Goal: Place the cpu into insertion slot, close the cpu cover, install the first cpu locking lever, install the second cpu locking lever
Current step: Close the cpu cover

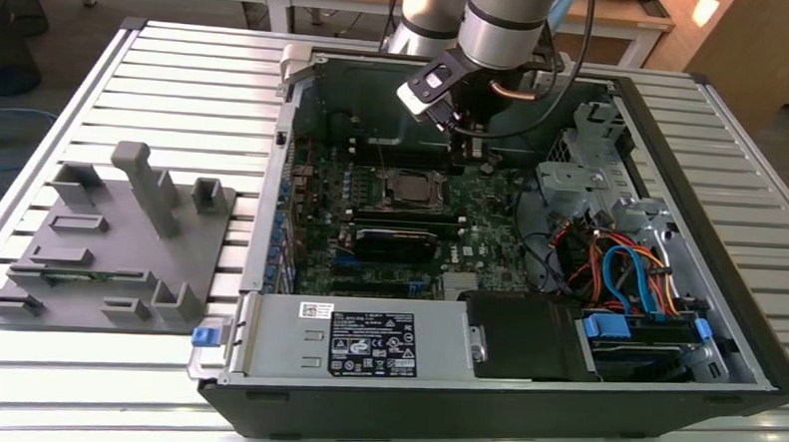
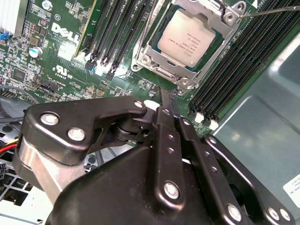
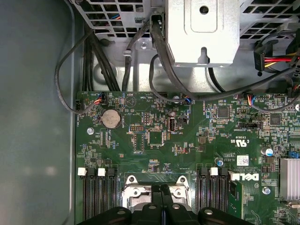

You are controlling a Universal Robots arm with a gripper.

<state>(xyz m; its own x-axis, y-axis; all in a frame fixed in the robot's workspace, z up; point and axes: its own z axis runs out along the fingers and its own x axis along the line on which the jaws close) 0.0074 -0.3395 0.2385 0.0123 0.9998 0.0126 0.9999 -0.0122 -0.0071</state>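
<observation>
The cpu [image 2: 187,42], a silver-topped square chip, lies in the insertion slot [image 2: 146,60] on the green board. The cpu cover [image 2: 223,44], a silvery frame, is folded down around it. A thin metal locking lever [image 2: 269,9] juts out past the cover's far corner, and I cannot tell whether it is latched. My gripper [image 2: 168,97] hangs just off the slot's near edge with its black fingers [image 2: 164,117] pressed together on nothing. In the first wrist view the gripper [image 3: 161,190] hovers over the slot's rim [image 3: 136,191]. In the exterior view the gripper [image 1: 475,155] sits off the slot's right side, slightly behind it.
Long black memory slots [image 2: 117,33] flank the socket on both sides. A metal drive cage [image 3: 201,33] with black cables [image 3: 159,61] stands beyond the board. A heatsink [image 3: 289,178] sits at the board's edge. A grey fixture [image 1: 114,239] lies on the exterior view's left.
</observation>
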